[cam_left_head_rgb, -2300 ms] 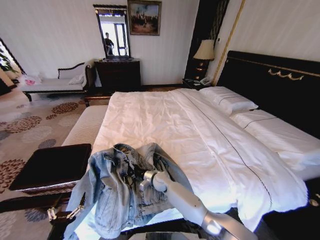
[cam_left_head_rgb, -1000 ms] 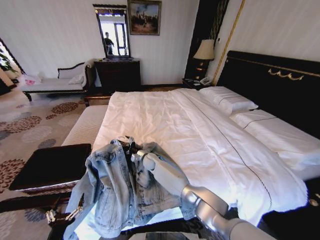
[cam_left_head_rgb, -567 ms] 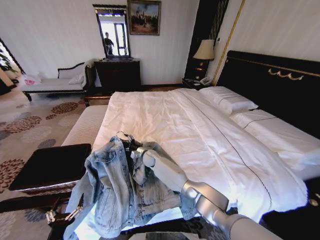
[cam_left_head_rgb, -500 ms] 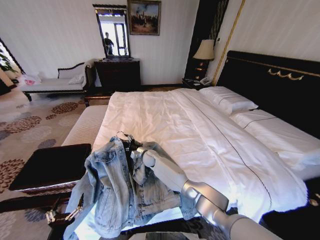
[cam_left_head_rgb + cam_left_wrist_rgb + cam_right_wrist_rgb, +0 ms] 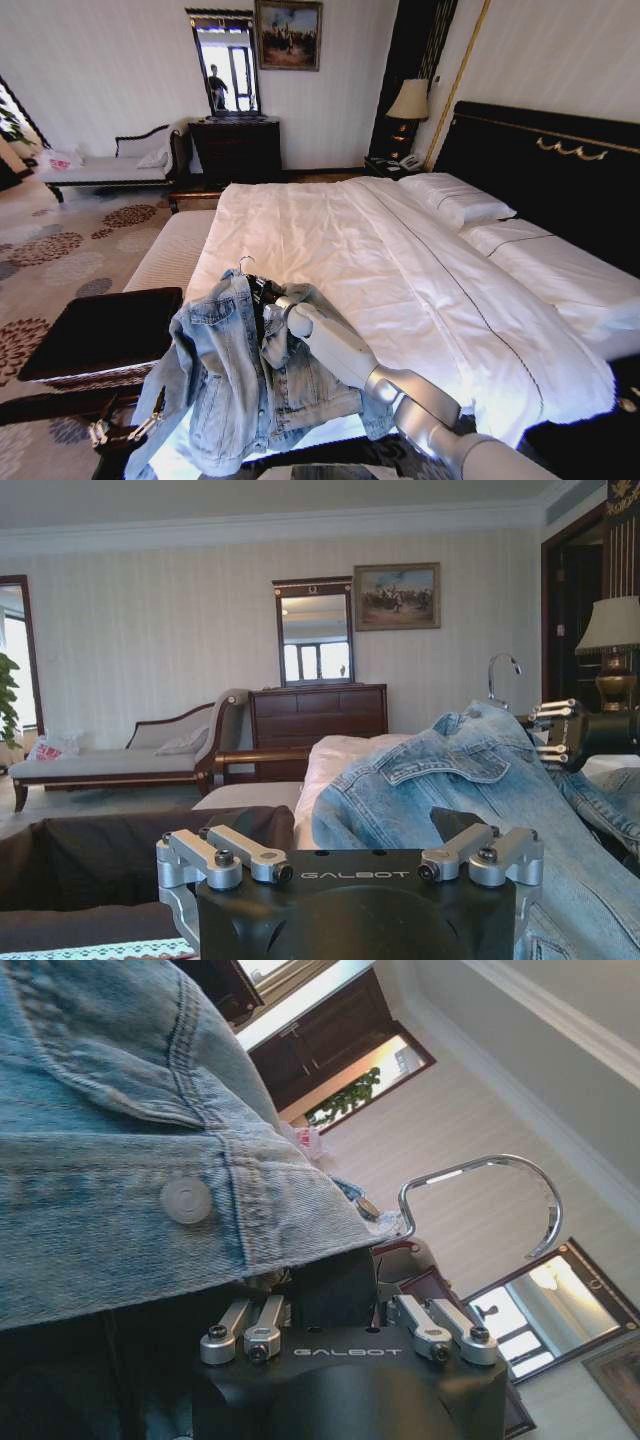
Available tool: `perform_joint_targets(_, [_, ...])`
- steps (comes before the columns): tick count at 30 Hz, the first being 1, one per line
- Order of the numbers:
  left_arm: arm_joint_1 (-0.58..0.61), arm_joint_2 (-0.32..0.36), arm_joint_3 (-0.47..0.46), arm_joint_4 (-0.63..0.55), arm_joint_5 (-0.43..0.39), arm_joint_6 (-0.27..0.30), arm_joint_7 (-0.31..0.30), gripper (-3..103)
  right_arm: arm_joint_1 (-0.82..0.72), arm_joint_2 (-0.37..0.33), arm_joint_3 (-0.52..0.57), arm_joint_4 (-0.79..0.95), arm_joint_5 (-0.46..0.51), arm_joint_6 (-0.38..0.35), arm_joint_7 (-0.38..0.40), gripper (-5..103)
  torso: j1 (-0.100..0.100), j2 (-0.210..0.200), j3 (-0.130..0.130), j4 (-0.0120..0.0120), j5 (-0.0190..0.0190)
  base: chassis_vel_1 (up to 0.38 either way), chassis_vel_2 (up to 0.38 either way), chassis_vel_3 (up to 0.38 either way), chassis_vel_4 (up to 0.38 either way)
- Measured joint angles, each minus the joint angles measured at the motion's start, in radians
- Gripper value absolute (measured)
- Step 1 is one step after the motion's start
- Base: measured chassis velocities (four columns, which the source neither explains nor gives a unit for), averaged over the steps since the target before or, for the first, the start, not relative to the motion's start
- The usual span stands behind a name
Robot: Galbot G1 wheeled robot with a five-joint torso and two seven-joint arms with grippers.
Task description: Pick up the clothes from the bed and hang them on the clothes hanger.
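The clothes, a light-blue denim jacket (image 5: 215,370), hang draped at the foot of the bed (image 5: 330,240). They sit on the clothes hanger, whose silver hook (image 5: 243,263) sticks up from the collar. My right gripper (image 5: 268,300) is at the collar, shut on the hanger's dark neck under the denim. In the right wrist view the collar (image 5: 110,1140) covers the right gripper (image 5: 345,1335) and the hook (image 5: 500,1185) curves beyond. My left gripper (image 5: 350,855) stays low beside the jacket (image 5: 440,780), open and holding nothing.
A dark bench (image 5: 100,330) stands at the bed's foot, left of the jacket. A chaise (image 5: 110,165), a dark dresser (image 5: 235,148) with a mirror and a bedside lamp (image 5: 408,100) line the far wall. Patterned carpet lies to the left.
My right gripper has moved up and across to the hanger and closed on it; the jacket lies much as before. The left arm has stayed put.
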Motion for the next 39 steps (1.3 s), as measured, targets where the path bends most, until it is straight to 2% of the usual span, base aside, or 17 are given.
perform_joint_targets(7, [0.0,0.002,-0.009,-0.01,-0.004,0.001,0.0,100,0.0,-0.018,0.019,0.057,-0.013,-0.015,0.019,36,0.0,0.0,0.0,0.0002,0.0,0.0,0.0,0.0,0.0])
perform_joint_targets(19, [-0.001,0.008,-0.029,-0.037,-0.006,0.013,-0.007,100,0.054,-0.097,0.055,0.241,0.008,-0.084,0.023,36,0.0,0.0,0.0,0.0,0.0001,0.0,0.0,0.0,0.0])
perform_joint_targets(21, [-0.001,0.005,-0.034,-0.044,-0.005,0.015,-0.012,100,0.077,-0.123,0.058,0.307,0.062,-0.131,0.028,36,0.0,0.0,0.0,0.0002,0.0001,0.0,0.0,0.0,0.0])
perform_joint_targets(26, [0.002,0.005,-0.043,-0.054,-0.003,0.017,-0.015,100,0.115,-0.169,0.057,0.389,0.154,-0.193,0.039,36,0.0,0.0,0.0,-0.0001,0.0001,0.0,0.0,0.0,0.0])
perform_joint_targets(39, [0.004,0.002,-0.078,-0.136,-0.002,0.061,-0.041,100,0.252,-0.29,0.053,0.571,0.312,-0.285,0.049,35,0.0,0.0,0.0,0.0001,0.0002,0.0,0.0,0.0,0.0])
